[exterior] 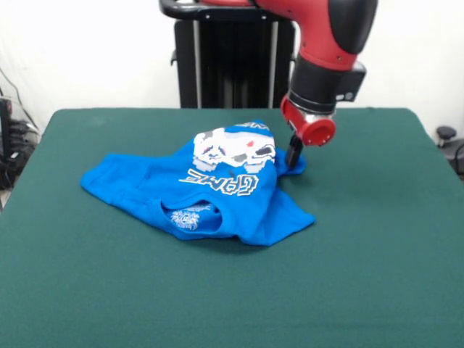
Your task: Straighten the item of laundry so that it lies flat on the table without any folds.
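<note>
A bright blue T-shirt (pixel 196 192) with a white game-controller print and lettering lies crumpled in folds near the middle of the dark green table (pixel 362 275). Its print sits on a raised hump, and part of the cloth is folded over near the front. The red and black arm comes down from above on the right. My gripper (pixel 293 154) is down at the shirt's right edge, its dark fingers touching or pinching the blue cloth there. Whether the fingers are closed on the fabric is not clear from this view.
The robot's black pedestal (pixel 225 58) stands behind the table's far edge. Green tabletop surrounds the shirt on all sides. Cables and a small dark object lie off the table at the left and right edges.
</note>
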Available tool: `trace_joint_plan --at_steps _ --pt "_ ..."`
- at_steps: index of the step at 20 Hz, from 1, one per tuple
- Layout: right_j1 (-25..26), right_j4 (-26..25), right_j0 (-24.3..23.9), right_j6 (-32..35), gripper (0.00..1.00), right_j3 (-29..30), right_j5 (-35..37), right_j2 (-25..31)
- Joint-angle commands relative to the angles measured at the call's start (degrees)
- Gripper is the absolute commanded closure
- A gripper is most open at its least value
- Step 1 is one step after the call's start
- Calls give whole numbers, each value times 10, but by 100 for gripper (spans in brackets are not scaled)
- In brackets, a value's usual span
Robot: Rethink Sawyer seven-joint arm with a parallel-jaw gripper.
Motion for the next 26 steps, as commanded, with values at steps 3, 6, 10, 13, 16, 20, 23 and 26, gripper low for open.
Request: trace_joint_plan --at_steps 3,6,10,13,16,20,23,26 --pt "69 85 79 167 100 -22 76 -34" --pt "77 91 96 170 100 -31 112 -54" --pt "84 99 104 169 100 -34 118 -59" --pt "90 107 111 172 100 -33 116 -62" --pt "81 114 95 160 100 -18 82 -36" --pt "49 94 19 142 100 18 -12 61" --pt "28 27 -82 132 100 52 -80 164" --pt "31 -59 -196 136 100 81 -132 272"
